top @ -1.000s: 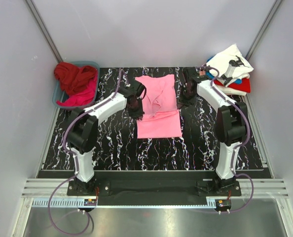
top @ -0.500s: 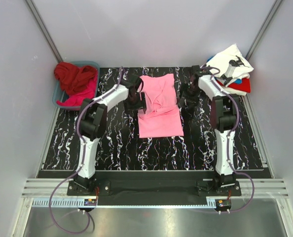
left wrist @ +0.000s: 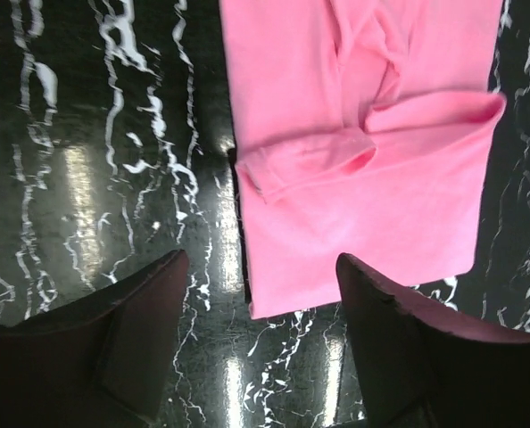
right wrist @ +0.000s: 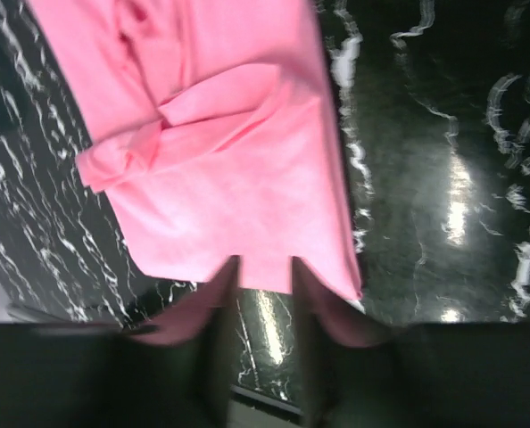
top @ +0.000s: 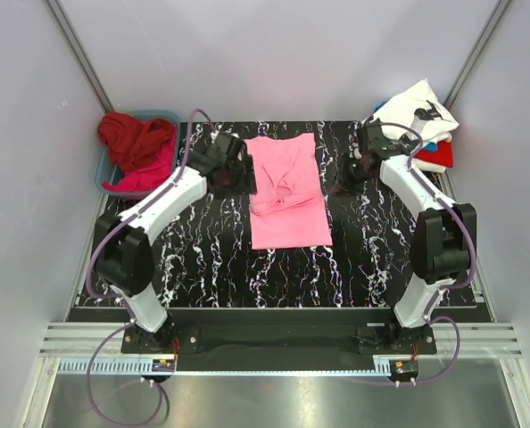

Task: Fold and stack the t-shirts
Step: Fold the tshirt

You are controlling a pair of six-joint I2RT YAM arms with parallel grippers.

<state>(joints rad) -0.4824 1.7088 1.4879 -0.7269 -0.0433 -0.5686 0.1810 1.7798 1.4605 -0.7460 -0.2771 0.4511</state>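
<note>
Though its black print (top: 428, 111) is unreadable, the white t-shirt (top: 409, 122) tops the stack (top: 433, 157).

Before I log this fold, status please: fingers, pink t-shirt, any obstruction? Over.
Left fingers open, empty. Right fingers narrowly apart, empty. Pink t-shirt partly folded, flat on table, not gripped. No obstruction seen near it.

Pale grey walls (top: 274, 53) close me in on three sides; my table (top: 202, 259) is black, veined white, glossy with glare, aluminium rails (top: 274, 343) along its near edge.
</note>
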